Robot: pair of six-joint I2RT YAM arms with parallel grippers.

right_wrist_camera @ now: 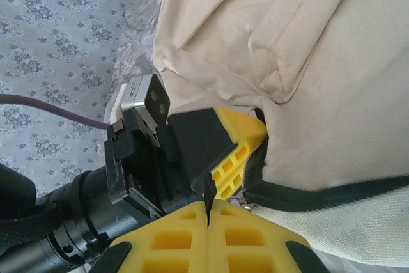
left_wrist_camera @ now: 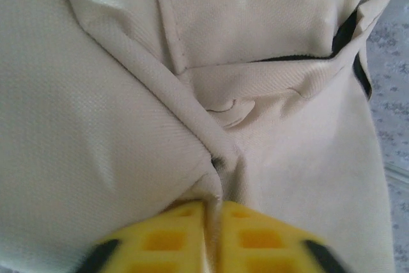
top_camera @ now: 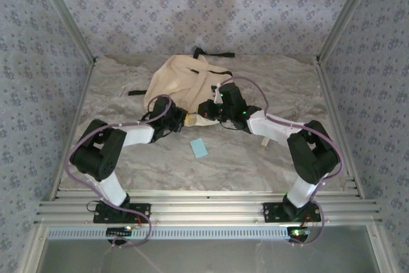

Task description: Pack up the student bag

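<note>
Crumpled table cover (top_camera: 255,158), cream student bag (top_camera: 176,78), left hand (left_wrist_camera: 211,222) pinching its fabric, right hand (right_wrist_camera: 208,212) gripping its black zipper tab (right_wrist_camera: 208,193)

White arms (top_camera: 137,135) with black joints (top_camera: 96,151), purple cables (right_wrist_camera: 51,108), yellow gridded hands (left_wrist_camera: 213,234).

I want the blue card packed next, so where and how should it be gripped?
The light-blue card lies flat on the table cover, just in front of the student bag. Likely come straight down and pinch its two long edges across the narrow width; flat and thin, it offers nothing from the side.
</note>
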